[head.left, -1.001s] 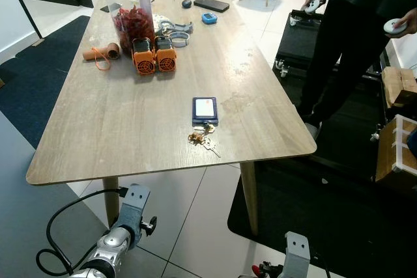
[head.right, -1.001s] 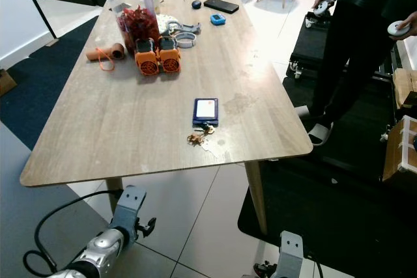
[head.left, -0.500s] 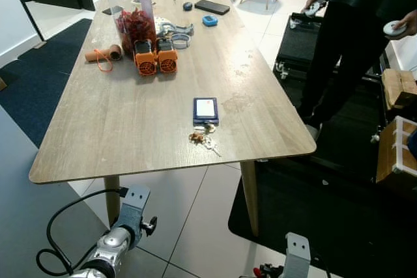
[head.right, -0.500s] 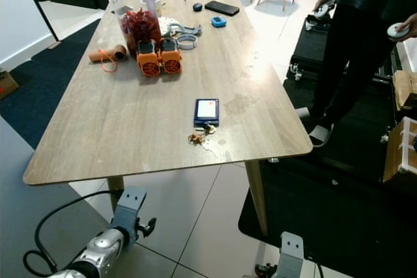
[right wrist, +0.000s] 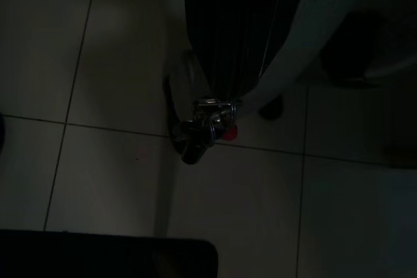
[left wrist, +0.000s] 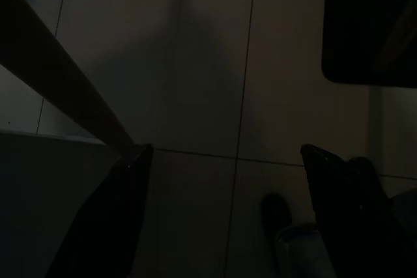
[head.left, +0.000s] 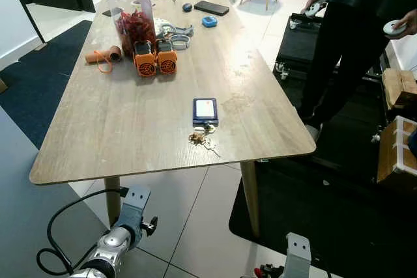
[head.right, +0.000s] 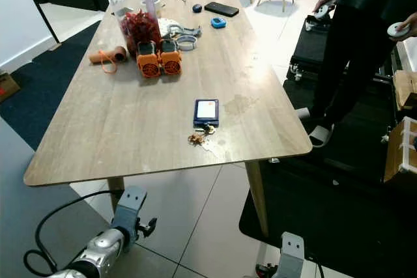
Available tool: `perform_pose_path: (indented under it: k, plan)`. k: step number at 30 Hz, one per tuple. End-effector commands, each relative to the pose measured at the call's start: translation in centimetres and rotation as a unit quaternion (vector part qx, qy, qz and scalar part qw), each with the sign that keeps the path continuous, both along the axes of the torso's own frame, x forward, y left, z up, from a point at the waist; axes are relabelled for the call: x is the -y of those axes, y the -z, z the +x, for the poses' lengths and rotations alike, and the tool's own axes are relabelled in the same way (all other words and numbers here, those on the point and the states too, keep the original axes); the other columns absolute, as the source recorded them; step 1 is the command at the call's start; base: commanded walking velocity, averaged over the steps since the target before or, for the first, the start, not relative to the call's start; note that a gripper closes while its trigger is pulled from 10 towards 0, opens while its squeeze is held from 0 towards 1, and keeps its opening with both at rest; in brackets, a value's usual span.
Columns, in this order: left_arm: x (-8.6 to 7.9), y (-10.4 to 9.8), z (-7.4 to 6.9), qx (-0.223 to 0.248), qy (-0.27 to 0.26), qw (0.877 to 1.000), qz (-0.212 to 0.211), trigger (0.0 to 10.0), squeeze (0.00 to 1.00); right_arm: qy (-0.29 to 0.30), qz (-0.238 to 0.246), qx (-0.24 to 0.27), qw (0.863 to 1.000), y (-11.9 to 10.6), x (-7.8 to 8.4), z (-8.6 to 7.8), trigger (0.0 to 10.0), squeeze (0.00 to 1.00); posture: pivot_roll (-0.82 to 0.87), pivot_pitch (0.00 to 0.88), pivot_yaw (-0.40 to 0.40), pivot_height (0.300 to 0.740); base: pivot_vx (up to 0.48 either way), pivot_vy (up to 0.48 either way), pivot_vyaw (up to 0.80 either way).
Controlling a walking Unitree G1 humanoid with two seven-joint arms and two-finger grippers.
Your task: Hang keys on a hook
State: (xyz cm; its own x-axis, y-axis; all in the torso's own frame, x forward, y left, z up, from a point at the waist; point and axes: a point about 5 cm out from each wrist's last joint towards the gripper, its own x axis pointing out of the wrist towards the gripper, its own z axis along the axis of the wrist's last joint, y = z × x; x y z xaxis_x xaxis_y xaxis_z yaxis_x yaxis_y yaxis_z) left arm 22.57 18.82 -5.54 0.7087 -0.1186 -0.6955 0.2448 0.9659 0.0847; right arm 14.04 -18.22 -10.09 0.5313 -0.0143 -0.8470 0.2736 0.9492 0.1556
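From the head camera's left eye, a long wooden table (head.left: 130, 115) runs away from the robot. Another bunch of keys (head.left: 202, 139) lies flat near the table's near right edge, touching or just beside a small blue card holder (head.left: 205, 109) that sits behind it. Further back stand a clear jar with a red lid (head.left: 129, 4), two orange battery packs (head.left: 156, 58), a cardboard roll with an orange band (head.left: 104, 55), some metal rings (head.left: 174, 33) and a black phone (head.left: 211, 7). A person in dark clothes (head.left: 352, 24) stands to the right of the table with a controller in each hand. Both silver arms hang low in front of the table, the left arm (head.left: 117, 239) and the right arm (head.left: 294, 262), the right gripper holding the keys.

The right eye gives the same layout; no hook can be made out.

The left wrist view is very dark: the left gripper (left wrist: 228, 206) points at floor tiles (left wrist: 195, 63) beside a table leg (left wrist: 58, 83), its two fingers spread wide with nothing between them.

The right wrist view is dark too, showing tiles and the right gripper's closed fingers with a bunch of keys at their tips.

By my judgement the task is under way: the keys are already held in the right gripper, and only the hanging is left to do.
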Motion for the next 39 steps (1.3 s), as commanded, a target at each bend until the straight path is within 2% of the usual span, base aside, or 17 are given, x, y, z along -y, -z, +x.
perform_pose_path:
  k: [1,12,21,26,32,38,39]
  plan:
    - [-0.7,-0.2,0.1,0.0,0.002,1.0,0.008,10.0,0.0,0.008,0.007,-0.01,1.0,0.3,-0.4,-0.6,10.0,0.0,0.09,0.032,0.036,0.74,0.0,0.0,0.0]
    - [-0.8,-0.2,0.1,-0.001,0.003,1.0,0.01,10.0,0.0,0.003,0.005,-0.012,1.0,0.4,-0.6,-0.9,10.0,0.0,0.09,0.034,0.033,0.74,0.0,0.0,0.0]
    - [0.2,0.5,-0.8,-0.001,-0.026,1.0,-0.009,10.0,0.0,-0.035,-0.017,-0.006,0.999,-0.2,1.0,0.3,10.0,0.0,0.1,0.033,-0.06,0.74,0.0,0.0,0.0]
    - [0.2,0.8,-1.4,-0.005,-0.034,0.999,-0.01,10.0,0.0,-0.048,-0.021,-0.003,0.999,-0.4,1.2,0.9,10.0,0.0,0.11,0.033,-0.085,0.74,0.0,0.0,0.0]
    - [0.2,1.0,-1.8,-0.006,-0.04,0.999,-0.011,10.0,0.0,-0.056,-0.021,-0.002,0.998,-0.5,1.0,1.1,10.0,0.0,0.11,0.033,-0.083,0.74,0.0,0.0,0.0]
    - [0.3,1.0,-1.7,-0.005,-0.035,0.999,-0.016,10.0,0.0,-0.053,-0.023,-0.001,0.998,-0.3,0.8,0.7,10.0,0.0,0.1,0.026,-0.059,0.74,0.0,0.0,0.0]
    - [0.2,1.0,-1.7,-0.007,-0.048,0.999,-0.024,10.0,0.0,-0.046,-0.023,0.005,0.999,-0.3,0.8,0.6,10.0,0.0,0.1,0.022,-0.054,0.74,0.0,0.0,0.0]
